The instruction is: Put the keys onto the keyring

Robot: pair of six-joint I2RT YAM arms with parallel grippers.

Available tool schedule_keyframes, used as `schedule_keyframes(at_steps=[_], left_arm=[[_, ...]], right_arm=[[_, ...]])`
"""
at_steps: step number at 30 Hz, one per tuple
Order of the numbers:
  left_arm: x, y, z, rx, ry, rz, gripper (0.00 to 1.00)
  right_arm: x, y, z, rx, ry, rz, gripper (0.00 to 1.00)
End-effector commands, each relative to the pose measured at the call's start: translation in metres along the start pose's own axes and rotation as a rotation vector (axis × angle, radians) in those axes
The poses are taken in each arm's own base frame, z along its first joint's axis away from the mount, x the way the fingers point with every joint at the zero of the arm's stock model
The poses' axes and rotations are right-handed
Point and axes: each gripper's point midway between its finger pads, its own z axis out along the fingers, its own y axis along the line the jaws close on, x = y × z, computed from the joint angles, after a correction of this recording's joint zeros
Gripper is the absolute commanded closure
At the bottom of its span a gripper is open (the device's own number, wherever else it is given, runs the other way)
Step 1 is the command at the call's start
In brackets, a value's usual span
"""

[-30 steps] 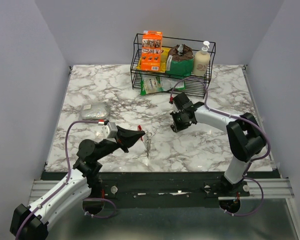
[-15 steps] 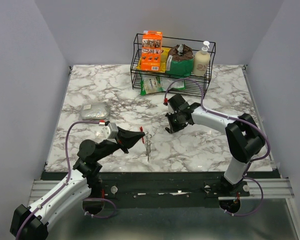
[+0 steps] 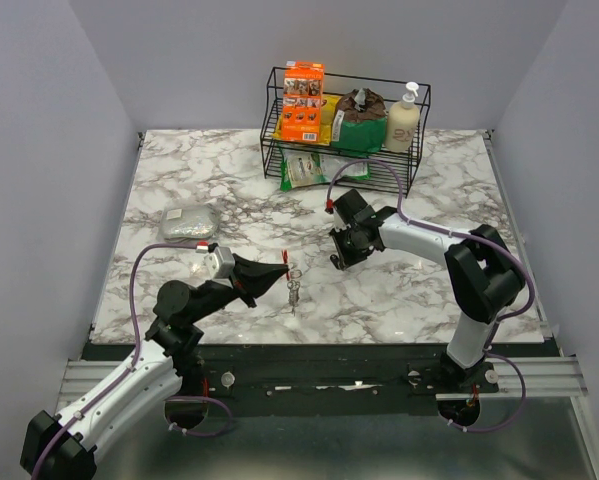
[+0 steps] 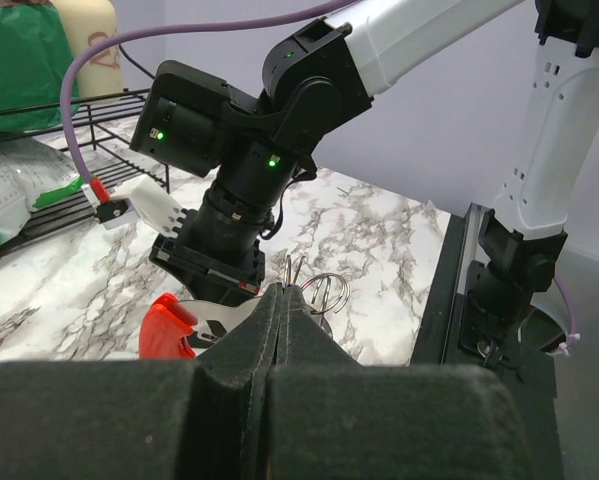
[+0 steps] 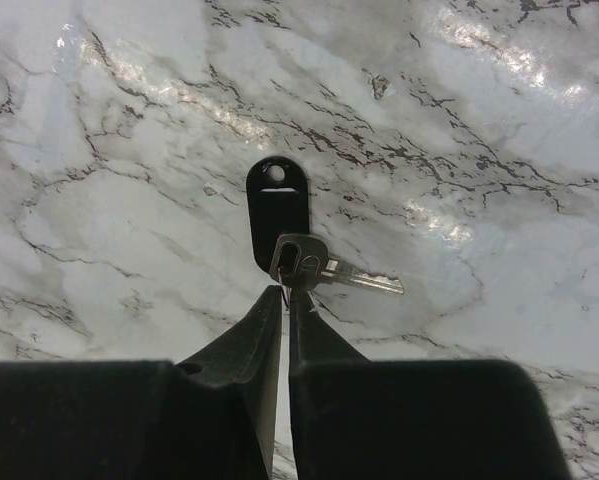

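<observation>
My left gripper (image 3: 284,271) is shut on a silver keyring (image 4: 329,290) and holds it above the table's front middle. Slim silver keys (image 3: 295,293) hang from the ring. My right gripper (image 3: 336,259) is just to the right of it, jaws slightly open at the head of a single silver key (image 5: 331,269). A small dark fob (image 5: 277,206) lies beyond that key's head, over the marble. In the left wrist view the right arm's wrist (image 4: 229,190) stands close behind the ring.
A black wire rack (image 3: 347,160) at the back holds an orange box (image 3: 303,100), a green bag (image 3: 360,122) and a soap bottle (image 3: 403,120). A green packet (image 3: 307,170) lies under it. A clear plastic bag (image 3: 188,222) lies at the left.
My right gripper has moved left and slightly to the front, closer to the left gripper. The left gripper has stayed still with the keyring and hanging keys.
</observation>
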Motion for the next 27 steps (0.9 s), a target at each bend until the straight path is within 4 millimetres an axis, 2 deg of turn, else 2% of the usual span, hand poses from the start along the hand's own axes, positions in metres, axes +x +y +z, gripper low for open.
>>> schedule_keyframes(at_steps=[1, 7, 27], left_arm=[[-0.006, 0.002, -0.001, -0.013, -0.03, 0.023, 1.0], [-0.005, 0.002, -0.001, -0.013, -0.028, 0.017, 1.0], [-0.002, 0.003, 0.001, -0.017, -0.015, 0.014, 1.0]], right_arm=[[0.004, -0.005, 0.005, 0.035, 0.02, -0.009, 0.8], [0.006, -0.005, 0.005, 0.034, 0.023, -0.015, 0.71], [0.017, -0.001, 0.01, 0.011, 0.053, -0.017, 0.76]])
